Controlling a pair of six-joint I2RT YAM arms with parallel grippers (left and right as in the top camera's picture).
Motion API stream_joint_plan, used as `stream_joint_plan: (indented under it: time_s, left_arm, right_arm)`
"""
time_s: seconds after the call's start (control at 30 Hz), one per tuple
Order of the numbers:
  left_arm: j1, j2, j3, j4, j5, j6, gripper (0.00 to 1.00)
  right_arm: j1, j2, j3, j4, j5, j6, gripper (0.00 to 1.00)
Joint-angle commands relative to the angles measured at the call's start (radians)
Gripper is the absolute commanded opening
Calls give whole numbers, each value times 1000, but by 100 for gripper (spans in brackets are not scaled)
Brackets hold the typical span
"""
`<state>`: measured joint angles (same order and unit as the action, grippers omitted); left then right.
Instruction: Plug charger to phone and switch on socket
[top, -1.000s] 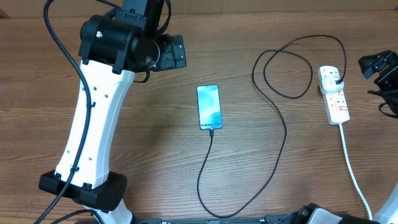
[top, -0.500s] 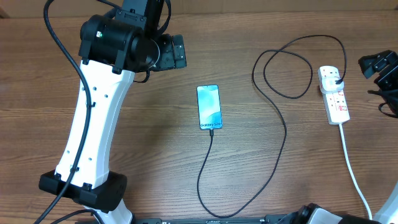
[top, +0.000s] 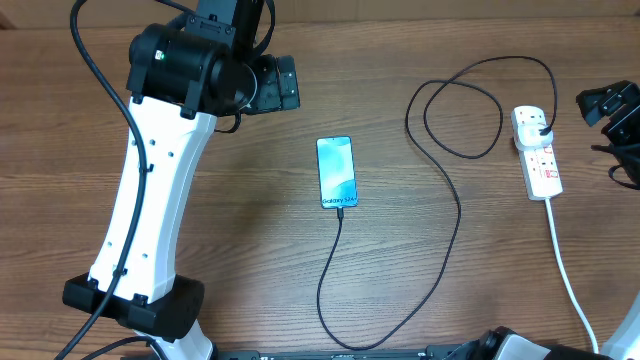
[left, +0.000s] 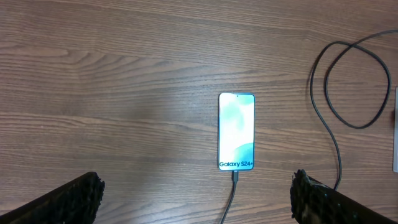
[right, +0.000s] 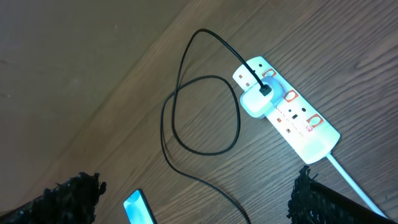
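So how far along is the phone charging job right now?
Done: the thin black charger cable sits in the blue-screened smartphone, and its plug head is in the white power strip. In hand: nothing; left pincer and right pincer hang open, clear of everything. Left, perhaps: the strip's red-marked switches, whose state I cannot read here.

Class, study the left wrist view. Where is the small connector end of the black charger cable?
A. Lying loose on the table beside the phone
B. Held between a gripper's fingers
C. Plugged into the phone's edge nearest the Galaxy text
C: the charger cable runs straight into the edge of the phone just below the Galaxy text.
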<state>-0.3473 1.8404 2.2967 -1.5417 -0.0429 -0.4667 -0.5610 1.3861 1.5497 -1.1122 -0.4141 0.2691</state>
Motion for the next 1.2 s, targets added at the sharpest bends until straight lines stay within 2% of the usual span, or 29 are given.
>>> stream_joint_plan:
  time_s: [0.0, 0.3, 0.47, 0.83, 0.87, 1.03, 1.07, 1.17]
  left_arm:
    - [0, 5, -6, -2, -20, 18, 100]
    - [-29, -31, -34, 95, -163, 18, 100]
    - [-35, -171, -220, 257, -187, 18, 100]
    - [22, -681, -906, 700, -218, 18, 100]
    - [43, -777, -1023, 802, -206, 18, 99]
    - [123, -1046, -1368, 1147, -115, 18, 100]
    - [147, -1136, -1492, 1285, -91, 18, 100]
    - [161, -1273, -1693, 1505, -87, 19, 100]
  right_arm:
    - [3, 1, 15, 3, 3, 4, 100]
    - [3, 1, 15, 2, 3, 4, 100]
    - [3, 1, 15, 2, 3, 4, 100]
    - [3, 1, 15, 2, 3, 4, 100]
    - [3, 1, 15, 2, 3, 4, 100]
    - [3, 1, 15, 2, 3, 4, 100]
    - [3, 1, 15, 2, 3, 4, 100]
    - [3, 1, 15, 2, 3, 4, 100]
